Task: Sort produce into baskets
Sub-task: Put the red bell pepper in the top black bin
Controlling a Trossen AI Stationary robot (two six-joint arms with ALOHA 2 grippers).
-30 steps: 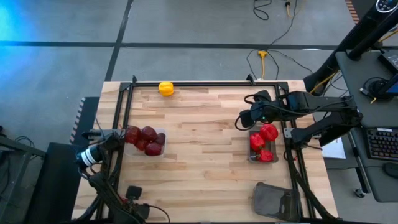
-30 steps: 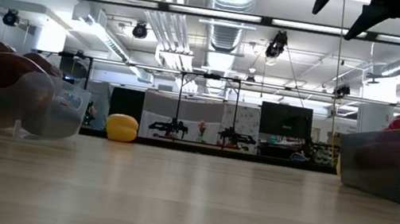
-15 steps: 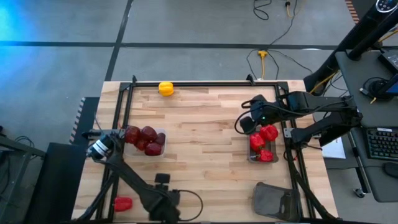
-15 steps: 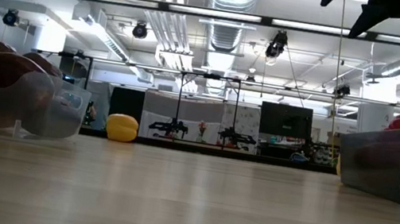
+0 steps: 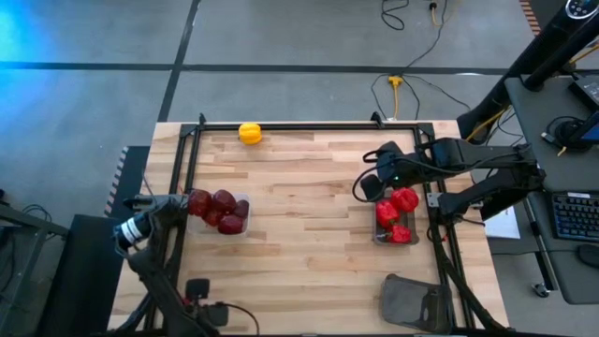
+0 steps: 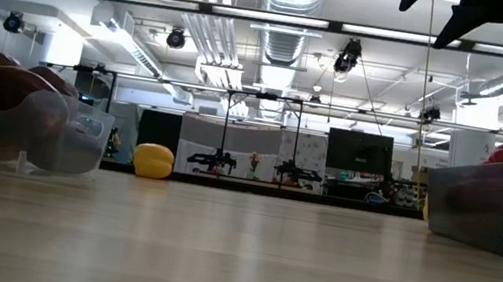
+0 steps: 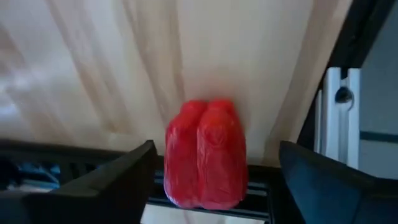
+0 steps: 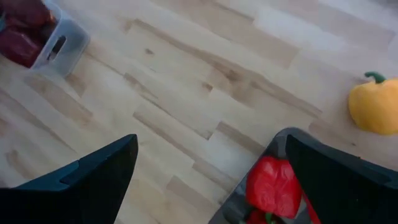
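My left gripper point(image 7: 214, 149) hangs open at the table's near left corner point(image 5: 201, 301). Its fingers stand on either side of a bright red pepper point(image 7: 205, 155) that lies on the wood at the table's edge; I see no touch. My right gripper point(image 5: 370, 183) is open and empty above the table, beside the dark grey basket of red peppers point(image 5: 396, 220). A clear basket point(image 5: 220, 211) at the left holds dark maroon peppers. A yellow pepper point(image 5: 250, 133) lies at the far edge. A dark grey basket point(image 5: 416, 300) stands at the near right.
A dark metal frame point(image 5: 281, 126) runs round the table's edges. The wood between the two baskets of peppers is bare. In the low view the yellow pepper point(image 6: 153, 160) lies far back and my right gripper's fingers point(image 6: 475, 9) hang high above the table.
My left gripper swung toward the table's right along the near edge, which laid the red pepper bare in the high view. It has now come back toward the left edge and stands over that pepper. The pepper has stayed where it was.
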